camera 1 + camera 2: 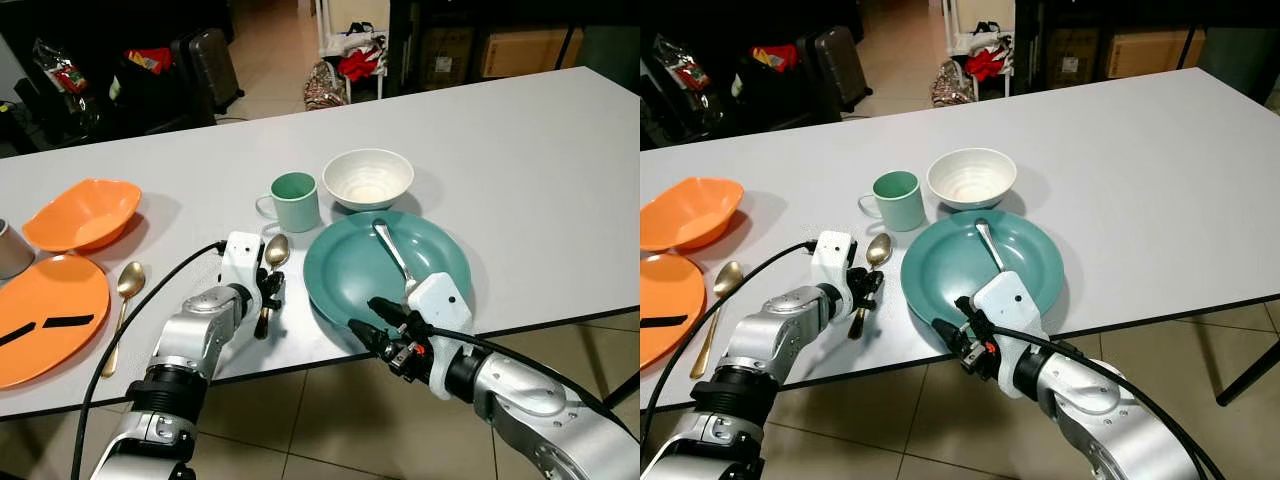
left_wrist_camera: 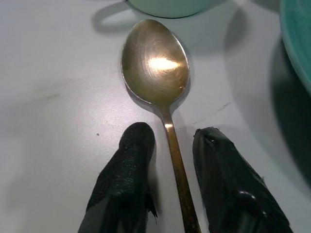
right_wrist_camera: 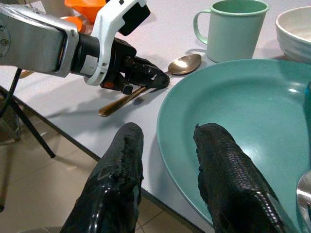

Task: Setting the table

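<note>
A white table (image 1: 540,160) is seen with a teal plate (image 1: 350,270) near its front edge, a silver fork (image 1: 392,252) laid in it. Just behind the plate a white bowl (image 1: 367,178) is set, and a mint mug (image 1: 294,200) is placed left of the bowl, handle turned left. A gold spoon (image 1: 272,262) is laid just left of the plate, bowl end pointing far toward the mug.

The left gripper (image 2: 170,160) is lowered over that spoon's handle, its fingers (image 2: 127,165) spread with the handle lying between them; whether either finger is touching the metal can't really be told. The right gripper (image 3: 165,145) is held at the plate's near rim, fingers (image 3: 228,170) parted, one over the rim and one just off the table edge, nothing gripped.

Over on the far left an orange bowl (image 1: 82,212) is seen, with an orange plate (image 1: 40,315) nearer, two black sticks (image 1: 45,325) resting on it. A second gold spoon (image 1: 125,300) is laid just right of that orange plate, and the edge of a grey cup (image 1: 10,250) is cut off at the left border.

Past the table a dark suitcase (image 1: 205,65) and some bags (image 1: 345,65) are spotted on the tiled floor. No brand names or readable writing can be made out on anything.
</note>
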You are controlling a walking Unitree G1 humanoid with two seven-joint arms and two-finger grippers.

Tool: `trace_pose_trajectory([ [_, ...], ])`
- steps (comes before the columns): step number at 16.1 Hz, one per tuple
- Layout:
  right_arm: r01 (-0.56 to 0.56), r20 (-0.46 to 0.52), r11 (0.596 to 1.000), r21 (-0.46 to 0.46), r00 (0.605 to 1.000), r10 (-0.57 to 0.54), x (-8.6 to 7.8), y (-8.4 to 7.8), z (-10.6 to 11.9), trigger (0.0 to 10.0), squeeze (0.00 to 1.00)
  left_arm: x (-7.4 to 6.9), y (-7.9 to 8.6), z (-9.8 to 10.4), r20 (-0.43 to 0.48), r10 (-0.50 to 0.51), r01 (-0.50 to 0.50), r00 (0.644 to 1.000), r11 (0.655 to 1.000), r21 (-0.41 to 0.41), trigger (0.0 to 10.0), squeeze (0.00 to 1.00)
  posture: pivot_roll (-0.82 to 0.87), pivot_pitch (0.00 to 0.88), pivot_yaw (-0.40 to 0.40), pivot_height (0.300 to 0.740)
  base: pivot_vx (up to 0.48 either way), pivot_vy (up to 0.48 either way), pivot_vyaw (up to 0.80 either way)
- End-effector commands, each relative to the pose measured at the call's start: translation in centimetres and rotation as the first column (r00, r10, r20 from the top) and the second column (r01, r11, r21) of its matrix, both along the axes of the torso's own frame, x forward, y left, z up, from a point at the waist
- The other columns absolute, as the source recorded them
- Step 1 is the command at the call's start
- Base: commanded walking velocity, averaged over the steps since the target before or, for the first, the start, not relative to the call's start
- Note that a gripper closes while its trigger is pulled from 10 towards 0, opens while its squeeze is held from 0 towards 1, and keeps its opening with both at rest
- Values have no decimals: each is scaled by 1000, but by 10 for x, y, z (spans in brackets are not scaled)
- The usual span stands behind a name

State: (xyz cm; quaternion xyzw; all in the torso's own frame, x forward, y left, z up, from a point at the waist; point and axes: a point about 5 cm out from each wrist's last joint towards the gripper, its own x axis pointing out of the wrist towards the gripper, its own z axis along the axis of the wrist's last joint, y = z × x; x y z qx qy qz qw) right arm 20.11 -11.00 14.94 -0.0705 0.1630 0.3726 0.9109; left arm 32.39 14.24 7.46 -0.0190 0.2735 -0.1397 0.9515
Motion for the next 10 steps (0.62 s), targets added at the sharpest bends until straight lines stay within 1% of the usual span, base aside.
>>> trace_pose_trajectory([
  [1,-48,11,999,19,999,48,-4,6,5,10000,0,-1,6,-5,-39,27,-27,999,1000,8,0,0,-164,0,148,740,0,0,0],
  [10,-89,0,995,35,996,89,-6,6,6,10000,0,-5,6,-9,-55,19,-20,998,1000,-5,0,0,-161,0,143,740,0,0,0],
])
